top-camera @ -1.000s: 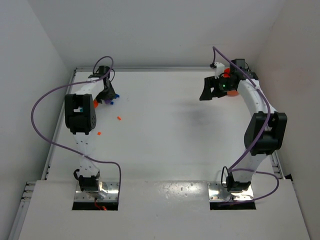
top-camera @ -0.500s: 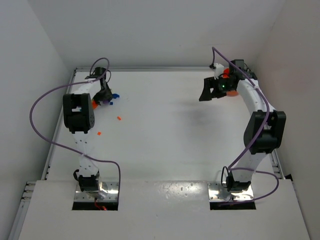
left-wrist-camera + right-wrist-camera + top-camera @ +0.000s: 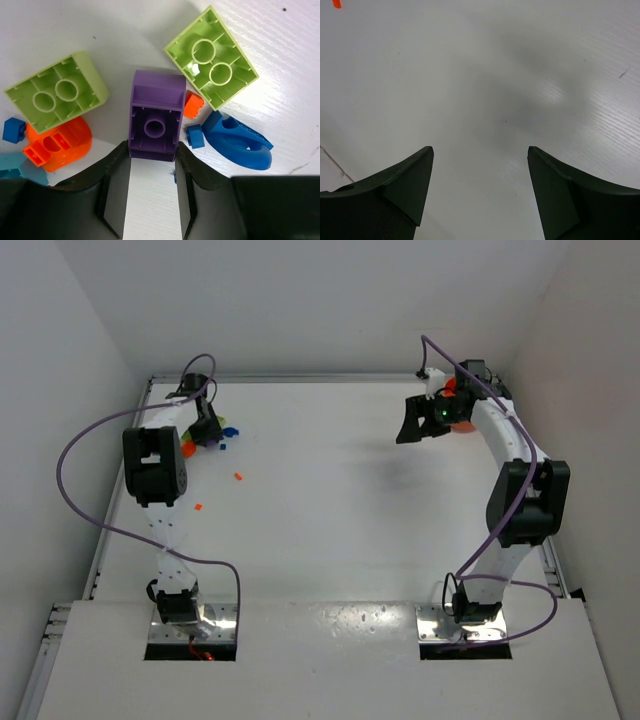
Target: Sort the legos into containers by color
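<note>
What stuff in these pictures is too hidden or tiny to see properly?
Top view: the orange bowl sits mostly behind the right arm, so its contents are hidden.
Left wrist view: a teal piece is cut off by the left edge.
Left wrist view: whether the left gripper really pinches the purple brick is unclear.
Right wrist view: an orange bit is clipped by the top edge.

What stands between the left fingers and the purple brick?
Nothing visible does: the purple brick has its near end between the left fingers. A small orange piece sits at the brick's right edge, outside that gap.
</note>
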